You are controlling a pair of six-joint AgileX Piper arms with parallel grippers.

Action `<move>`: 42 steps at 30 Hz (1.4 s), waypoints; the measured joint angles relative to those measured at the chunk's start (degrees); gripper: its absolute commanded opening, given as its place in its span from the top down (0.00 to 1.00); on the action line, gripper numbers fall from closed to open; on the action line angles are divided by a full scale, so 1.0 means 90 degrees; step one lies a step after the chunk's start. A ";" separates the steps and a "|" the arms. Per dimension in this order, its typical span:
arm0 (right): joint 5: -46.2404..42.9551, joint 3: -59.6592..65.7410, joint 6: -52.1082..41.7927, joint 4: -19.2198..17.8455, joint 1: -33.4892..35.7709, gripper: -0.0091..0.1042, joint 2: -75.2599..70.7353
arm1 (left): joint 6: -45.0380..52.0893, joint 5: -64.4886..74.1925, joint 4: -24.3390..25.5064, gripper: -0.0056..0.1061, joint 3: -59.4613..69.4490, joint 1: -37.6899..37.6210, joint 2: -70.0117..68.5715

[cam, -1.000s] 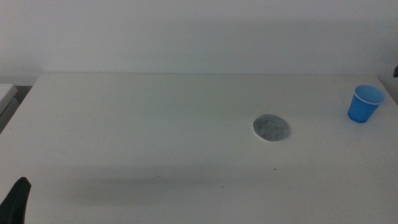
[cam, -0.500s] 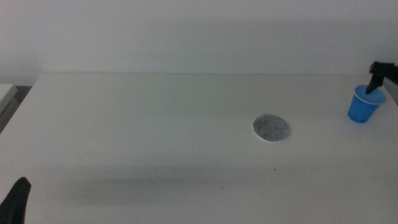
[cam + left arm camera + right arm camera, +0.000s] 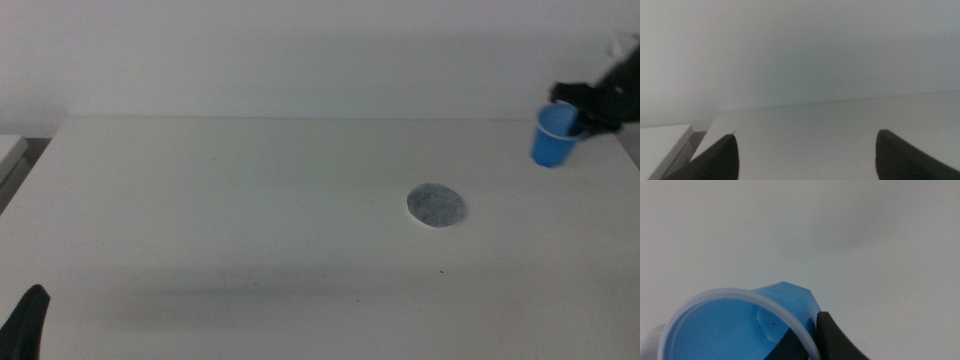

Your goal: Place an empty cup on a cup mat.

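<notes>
Since half a second ago, I log the small bright blue tapered cup (image 3: 551, 138) lifted off the white table (image 3: 250, 200) and shifted left. My right gripper (image 3: 578, 112) is clamped on its pale rim, well right of the speckled grey round cup mat (image 3: 436, 206). My left gripper (image 3: 805, 150) waits near-left, spread apart.

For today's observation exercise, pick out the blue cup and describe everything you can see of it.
The cup is small, bright blue and tapered, wider at its pale rim, and looks like thin plastic or paper. The right wrist view shows it empty, its wall dented where the right gripper pinches the rim, one jaw inside and one outside. It hangs roughly upright above the table's far right part, clear of the cup mat.
</notes>
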 measured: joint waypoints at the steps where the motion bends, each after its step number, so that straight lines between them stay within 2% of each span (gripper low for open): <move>1: 0.0028 -0.0012 0.0000 0.0000 0.0193 0.90 -0.0093 | 0.0000 0.0000 0.0000 0.11 0.0000 0.0000 0.0000; 10: 0.0218 -0.0042 0.0119 0.0012 0.1814 0.90 -0.0192 | 0.0000 0.0000 0.0000 0.11 0.0000 0.0000 0.0000; 14: 0.0258 -0.0042 0.0139 -0.0039 0.2271 0.90 -0.0056 | 0.0000 0.0000 0.0000 0.11 0.0000 0.0000 0.0000; 19: 0.0272 -0.0031 0.0343 -0.0312 0.2432 0.90 0.0140 | 0.0000 0.0000 0.0000 0.11 0.0000 0.0000 0.0000; 28: 0.0438 -0.0031 0.0402 -0.0556 0.2432 0.88 0.0453 | 0.0000 0.0000 0.0000 0.11 0.0000 0.0000 0.0000; 29: 0.0438 -0.0031 0.0402 -0.0620 0.2432 0.86 0.0453 | 0.0000 0.0000 0.0000 0.11 0.0000 0.0000 0.0000; 32: 0.0494 -0.0031 0.0479 -0.0804 0.2432 0.71 0.0453 | 0.0000 0.0000 0.0000 0.11 0.0000 0.0000 0.0000; 36: 0.0550 -0.0031 0.0490 -0.0804 0.2432 0.40 0.0453 | 0.0000 0.0000 0.0000 0.11 0.0000 0.0000 0.0000; 38: 0.0625 -0.0031 0.0395 -0.0752 0.2437 0.28 0.0397 | 0.0000 0.0000 0.0000 0.11 0.0000 0.0000 0.0000; 40: 0.0693 -0.0018 0.0333 -0.0752 0.2437 0.20 0.0210 | 0.0000 0.0000 0.0000 0.11 0.0000 0.0000 0.0000; 42: 0.0743 -0.0018 0.0290 -0.0691 0.2368 0.17 -0.0124 | 0.0000 0.0000 0.0000 0.11 0.0000 0.0000 0.0000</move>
